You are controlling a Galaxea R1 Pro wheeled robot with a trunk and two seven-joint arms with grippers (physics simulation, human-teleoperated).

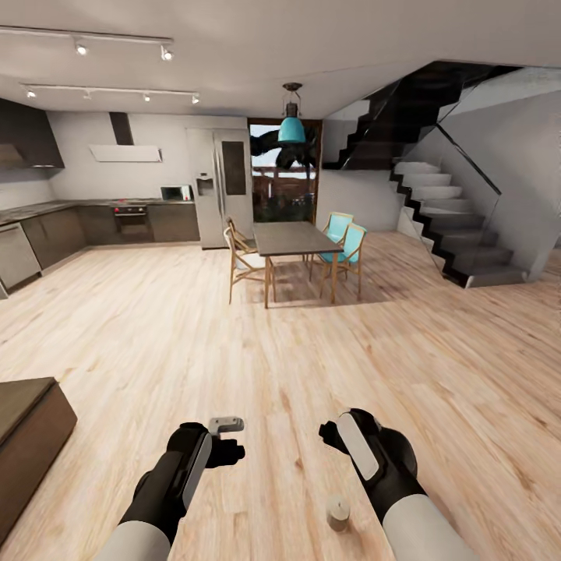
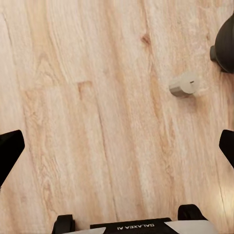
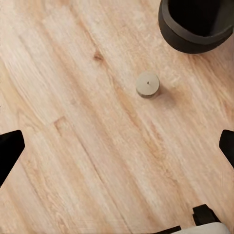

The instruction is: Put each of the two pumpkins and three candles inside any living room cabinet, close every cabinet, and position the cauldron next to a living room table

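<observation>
One stubby beige-grey candle (image 1: 338, 515) stands upright on the wooden floor just beside my right forearm. It also appears in the left wrist view as the candle (image 2: 184, 84) and in the right wrist view as the candle (image 3: 147, 85). The black cauldron (image 3: 196, 23) sits on the floor a short way beyond that candle, partly cut off by the frame edge. My left gripper (image 1: 232, 439) (image 2: 117, 148) is open over bare floor. My right gripper (image 1: 329, 436) (image 3: 117, 148) is open too, nothing between its fingers. A dark-brown cabinet (image 1: 27, 436) stands at the near left. Pumpkins and the coffee table are out of view.
A dining table (image 1: 292, 238) with wooden and turquoise chairs stands ahead in mid-room. Kitchen units (image 1: 54, 230) and a fridge (image 1: 222, 187) line the far left wall. A staircase (image 1: 452, 226) rises at the right. Wide wooden floor lies between me and the dining table.
</observation>
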